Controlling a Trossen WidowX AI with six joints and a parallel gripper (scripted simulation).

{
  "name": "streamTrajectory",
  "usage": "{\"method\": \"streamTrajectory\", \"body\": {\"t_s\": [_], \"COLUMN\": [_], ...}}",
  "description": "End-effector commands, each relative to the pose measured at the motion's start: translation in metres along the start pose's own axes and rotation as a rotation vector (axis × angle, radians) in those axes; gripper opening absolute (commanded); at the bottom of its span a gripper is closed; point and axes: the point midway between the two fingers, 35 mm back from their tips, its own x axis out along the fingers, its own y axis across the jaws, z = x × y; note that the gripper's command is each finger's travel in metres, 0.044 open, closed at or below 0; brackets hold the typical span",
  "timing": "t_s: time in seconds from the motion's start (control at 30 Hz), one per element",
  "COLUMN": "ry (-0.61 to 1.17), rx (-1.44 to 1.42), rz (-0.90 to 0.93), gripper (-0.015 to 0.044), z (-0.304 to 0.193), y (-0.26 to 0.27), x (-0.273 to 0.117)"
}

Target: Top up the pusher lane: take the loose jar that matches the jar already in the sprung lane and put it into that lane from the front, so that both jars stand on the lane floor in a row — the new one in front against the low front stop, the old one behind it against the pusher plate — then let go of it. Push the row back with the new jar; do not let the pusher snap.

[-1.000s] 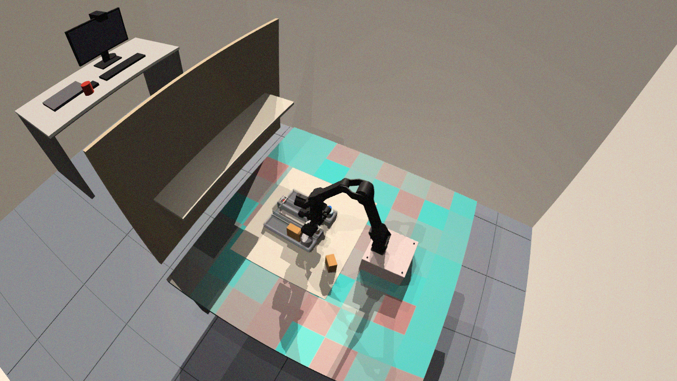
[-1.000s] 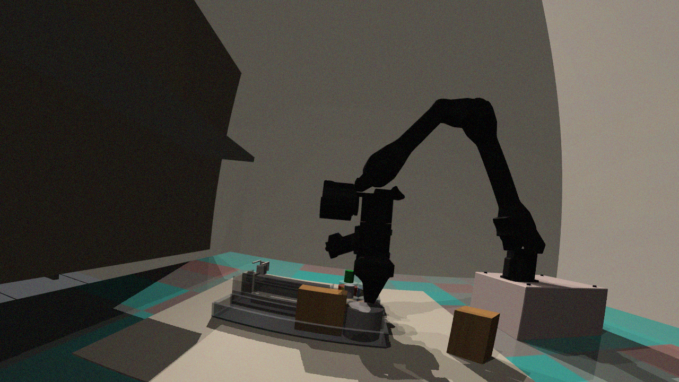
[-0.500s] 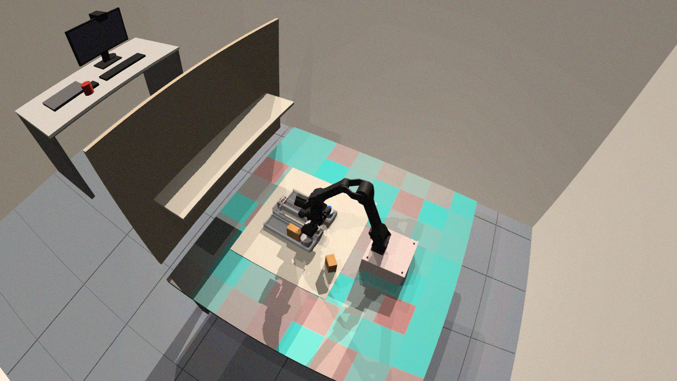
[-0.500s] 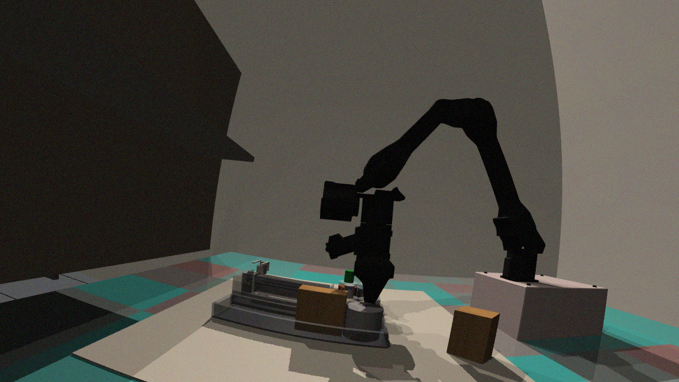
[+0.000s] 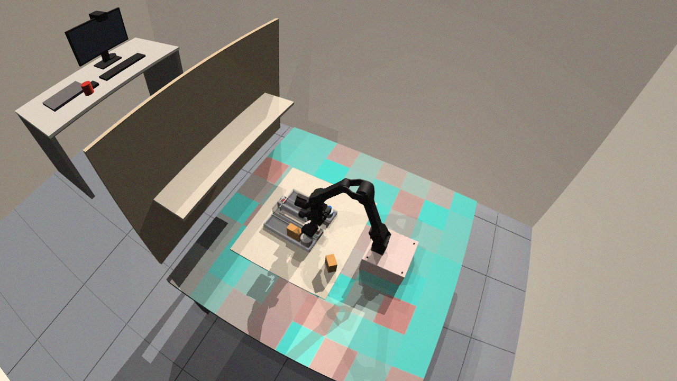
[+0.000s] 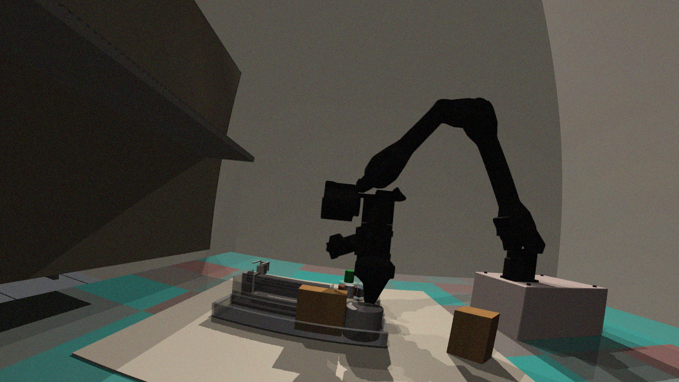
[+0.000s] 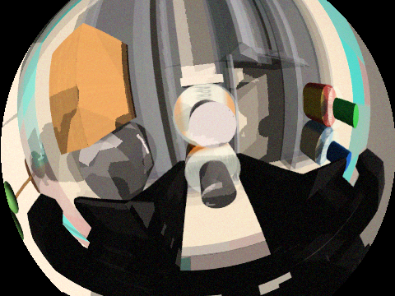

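My gripper (image 5: 319, 229) (image 6: 371, 302) (image 7: 211, 163) points down at the front of the sprung lane, shut on a jar with a pale, orange-marked body (image 7: 194, 166) and a grey-looking cap (image 7: 218, 187). The matching lane jar, with pale body (image 7: 182, 111) and pale cap (image 7: 212, 123), stands directly behind it in the wrist view; they overlap there, so I cannot tell whether they touch. The white pusher plate (image 7: 202, 79) is close behind the lane jar. The held jar's base and the low front stop are hidden, so I cannot tell whether it rests on the lane floor.
The grey rack (image 6: 266, 321) also holds an orange-brown box (image 5: 293, 231) (image 6: 320, 311) (image 7: 90, 82) and a grey can (image 6: 364, 320) (image 7: 117, 160) beside the lane. Opposite are green-capped (image 7: 327, 104) and blue-capped (image 7: 317, 141) jars. Another box (image 5: 331, 263) (image 6: 472, 335) stands near the robot base (image 5: 390, 255) (image 6: 541, 304).
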Motion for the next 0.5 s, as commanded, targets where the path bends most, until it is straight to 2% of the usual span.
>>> {"method": "streamTrajectory", "body": {"t_s": [0.0, 0.47], "ry": [-0.021, -0.021], "rx": [-0.004, -0.004], "rz": [0.0, 0.0], "gripper": [0.0, 0.0], "z": [0.0038, 0.0015], "y": [0.0003, 0.0003], "x": [-0.0004, -0.0003]}}
